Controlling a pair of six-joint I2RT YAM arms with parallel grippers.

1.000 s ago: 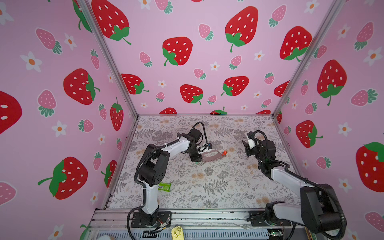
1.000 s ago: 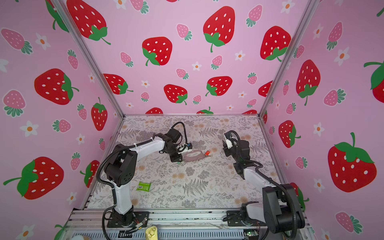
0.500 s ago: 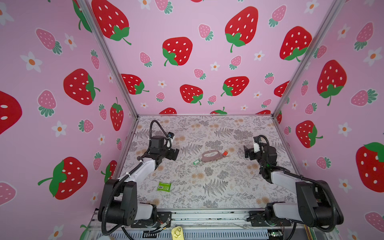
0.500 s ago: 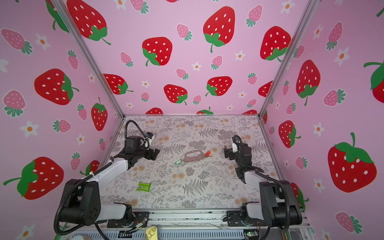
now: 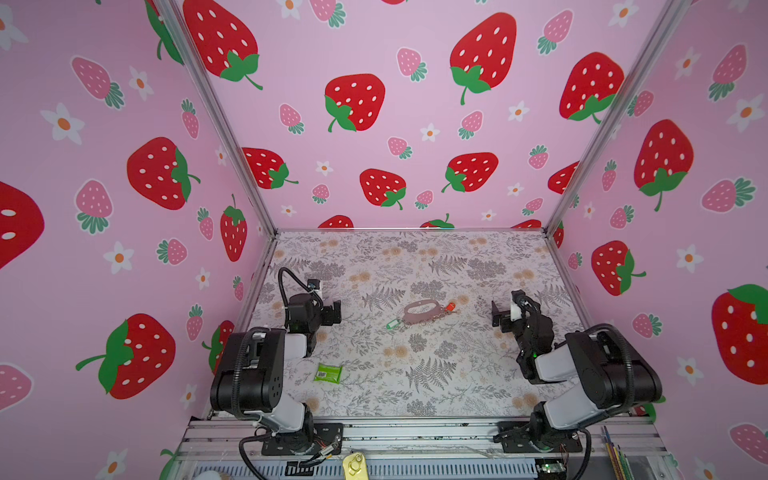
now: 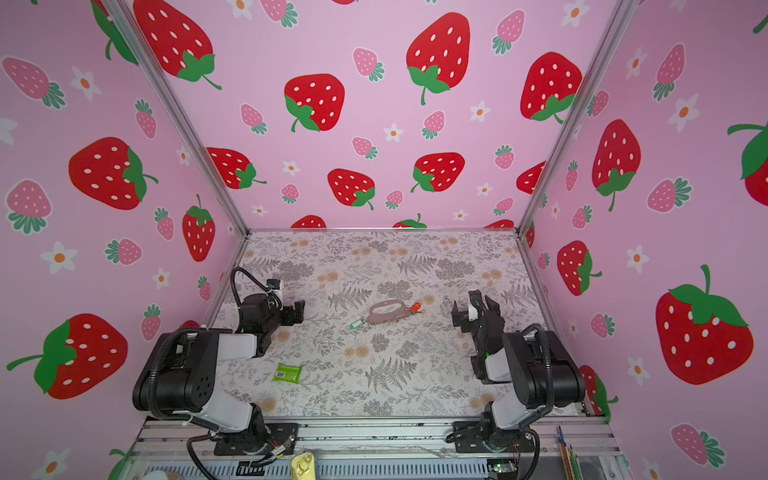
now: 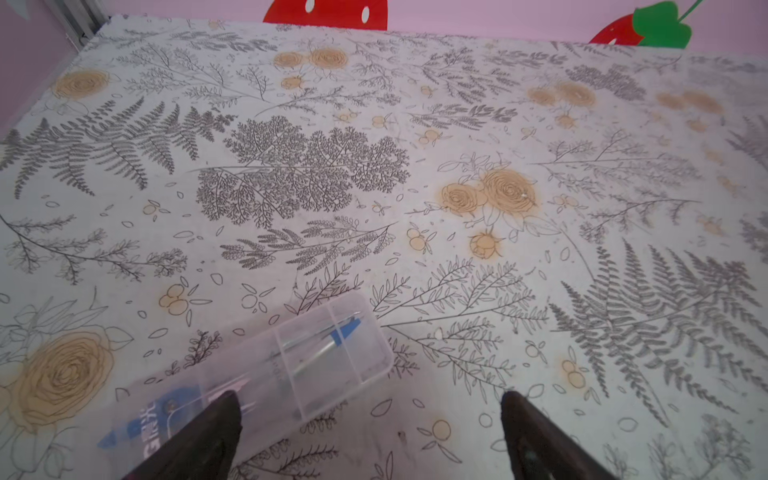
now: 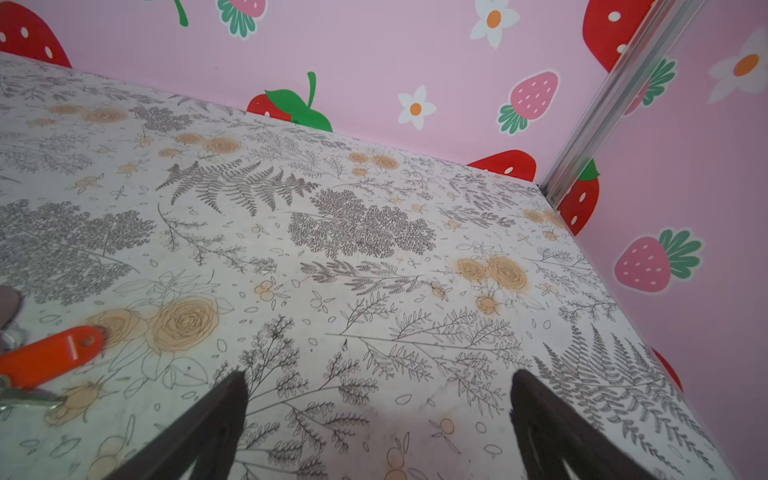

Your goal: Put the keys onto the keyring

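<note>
Seen on keyring (image 5: 419, 311) chain, apparently threaded: red key (image 5: 450, 307), green key (image 5: 391, 324); task judged done. Jaws of left gripper (image 5: 332, 316), right gripper (image 5: 500, 318) found wide, empty.

Setting: an enclosed robot test cell (a lab rig, not a home). The walls (image 5: 415, 50) carry a pink strawberry print and meet at aluminium posts (image 5: 223, 129). The worktop (image 5: 415, 257) has a floral covering. The left arm (image 5: 253, 370) and right arm (image 5: 602, 370) stand bolted on a slotted metal rail (image 5: 415, 434) along the front edge.
</note>
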